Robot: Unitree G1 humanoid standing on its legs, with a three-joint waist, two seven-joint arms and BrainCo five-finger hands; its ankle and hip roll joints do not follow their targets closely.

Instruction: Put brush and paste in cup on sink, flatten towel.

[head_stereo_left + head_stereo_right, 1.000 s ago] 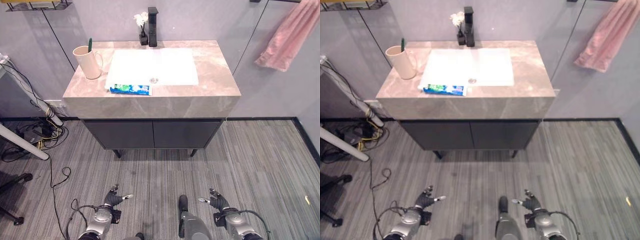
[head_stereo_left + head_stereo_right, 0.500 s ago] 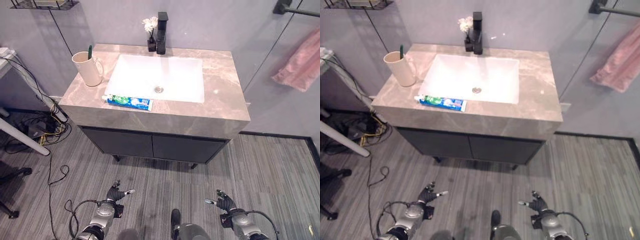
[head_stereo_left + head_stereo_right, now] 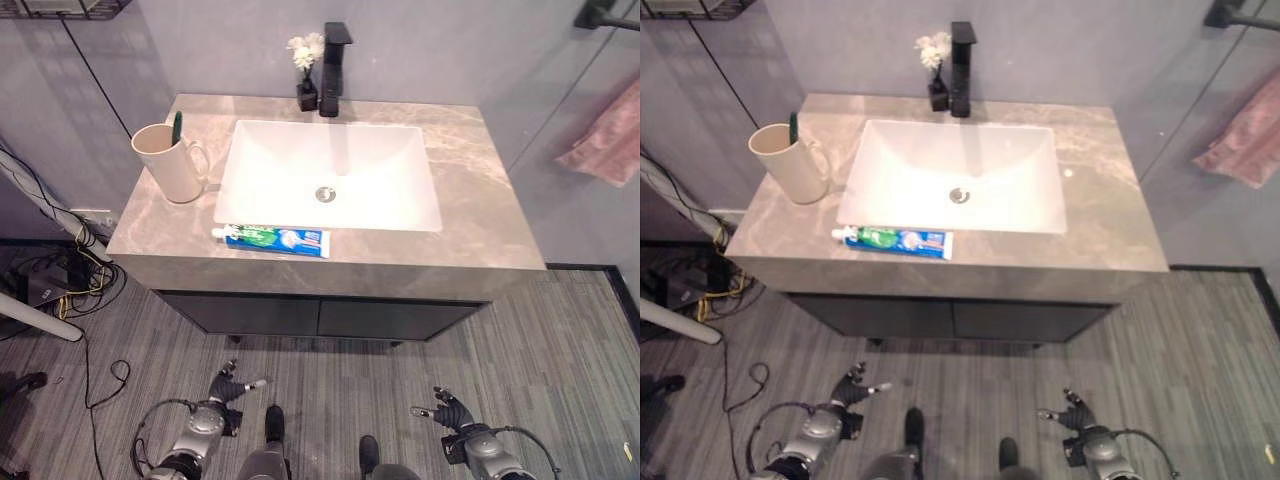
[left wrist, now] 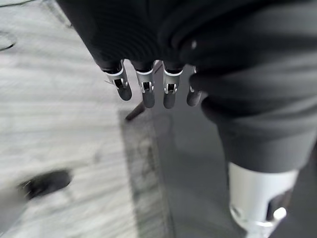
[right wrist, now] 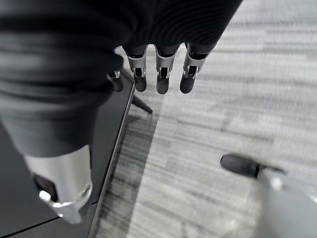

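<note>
A blue and green toothpaste tube point(image 3: 273, 239) lies flat on the marble counter point(image 3: 470, 200) along the front rim of the white sink basin point(image 3: 330, 175). A cream cup point(image 3: 168, 164) stands at the counter's left end with a green toothbrush point(image 3: 178, 124) upright in it. A pink towel point(image 3: 612, 140) hangs bunched from a dark bar at the far right wall. My left hand point(image 3: 224, 393) and right hand point(image 3: 446, 408) hang well above the floor, well short of the cabinet, both open with fingers point(image 4: 145, 90) straight and holding nothing.
A black faucet point(image 3: 333, 54) and a small vase of white flowers point(image 3: 306, 68) stand behind the basin. Dark cabinet doors point(image 3: 320, 316) sit under the counter. Cables and a white table leg point(image 3: 40, 300) lie on the floor at the left.
The camera has moved closer to the vanity and turned, so the counter looks larger and the towel has slid to the right edge. Both hands stay open.
</note>
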